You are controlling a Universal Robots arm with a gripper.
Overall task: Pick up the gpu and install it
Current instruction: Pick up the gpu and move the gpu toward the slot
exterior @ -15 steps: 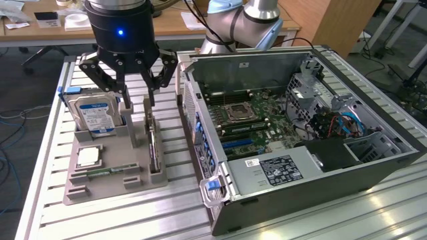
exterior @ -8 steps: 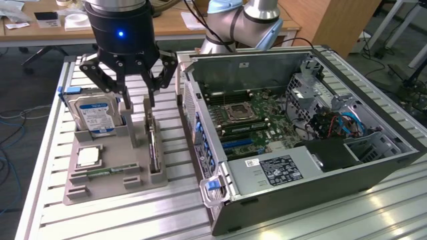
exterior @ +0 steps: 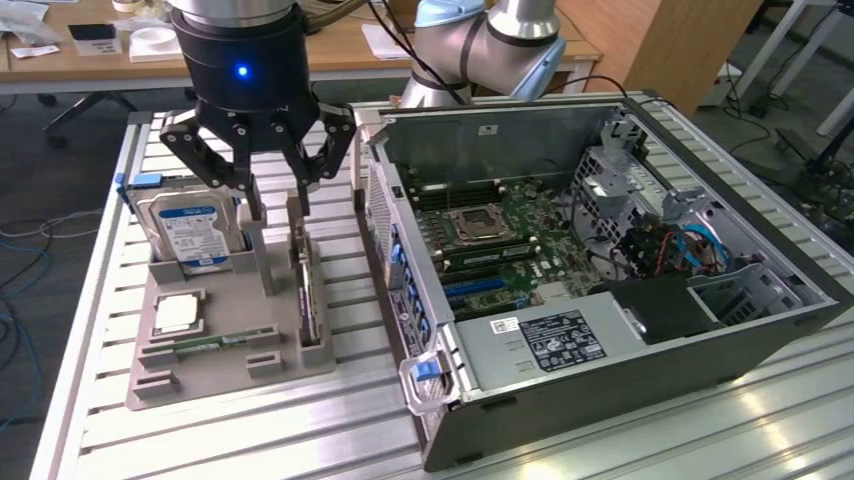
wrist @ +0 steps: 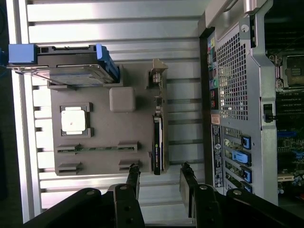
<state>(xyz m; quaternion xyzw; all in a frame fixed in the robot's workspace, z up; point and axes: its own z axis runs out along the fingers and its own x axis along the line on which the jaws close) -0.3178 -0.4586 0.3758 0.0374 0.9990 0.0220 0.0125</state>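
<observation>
Two views here, and I'll take the exterior one first. The end effector [exterior: 278,210] hangs over a grey holder [exterior: 227,375] on the slatted table [exterior: 267,435], towards the exterior view's left. Its jaws are spread wide with nothing in them.

The gpu [exterior: 306,300] stands on edge in a slot along the holder's right side, the side closest to the open PC case [exterior: 601,310]. It's below the fingertips and clear of them. A hard drive [exterior: 194,230] with a blue-white label stands upright at the holder's far left. A CPU [exterior: 178,312] lies flat nearer to us, and a memory stick [exterior: 214,343] lies nearer still. The case takes up the exterior view's right, lying on its side with the motherboard [exterior: 494,230] showing.

Now the wrist view, looking straight down on the holder [wrist: 102,126]. The gpu [wrist: 157,145] shows as a thin strip, black cooler plus green board edge, on the side of the holder next to the case [wrist: 237,95]. The end effector [wrist: 160,173] is lined up with it. One of the black fingers [wrist: 134,180] sits off each side of the card's nearer end. They're wide apart, and I can't see either one touching the card.

The hard drive [wrist: 66,71] sits in a blue carrier at the holder's other end. The CPU [wrist: 73,121] is in its square pocket, and the memory stick [wrist: 97,148] lies between two small blocks. Bare table [wrist: 118,28] slats show beyond the holder.
</observation>
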